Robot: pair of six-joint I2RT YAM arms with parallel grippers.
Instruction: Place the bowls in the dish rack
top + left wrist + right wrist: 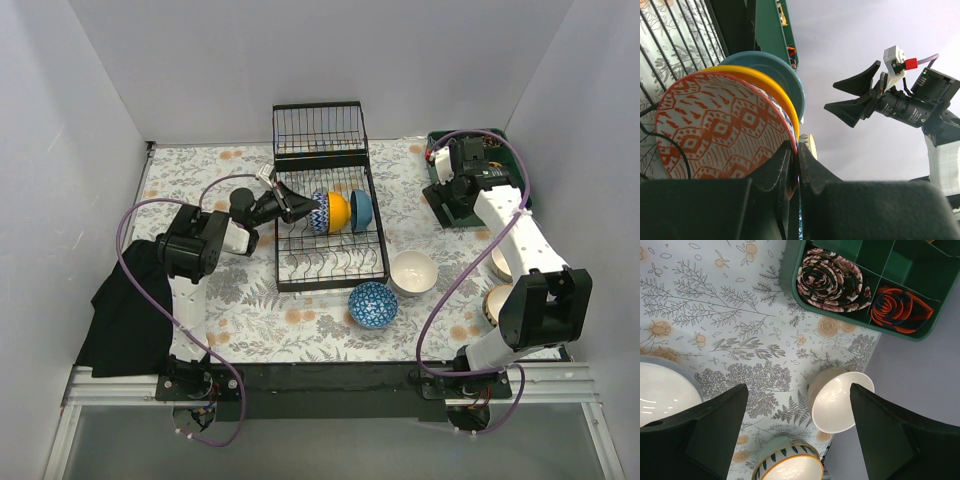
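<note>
The left claw (798,152) is pinching the rim of the red bowl (725,125). The bowl is standing on edge in the rack (330,262), mid-counter (240,300), just beside the yellow bowl (775,92). The rack's near rows are lying open. The right claw (797,390) is hanging wide open near the far right corner. A cream bowl (840,400) is showing between its fingers.

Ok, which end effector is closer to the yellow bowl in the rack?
Left. The left end effector grips the red-patterned bowl right beside the yellow bowl in the dish rack; the right end effector hangs open far right, by the green tray.
</note>
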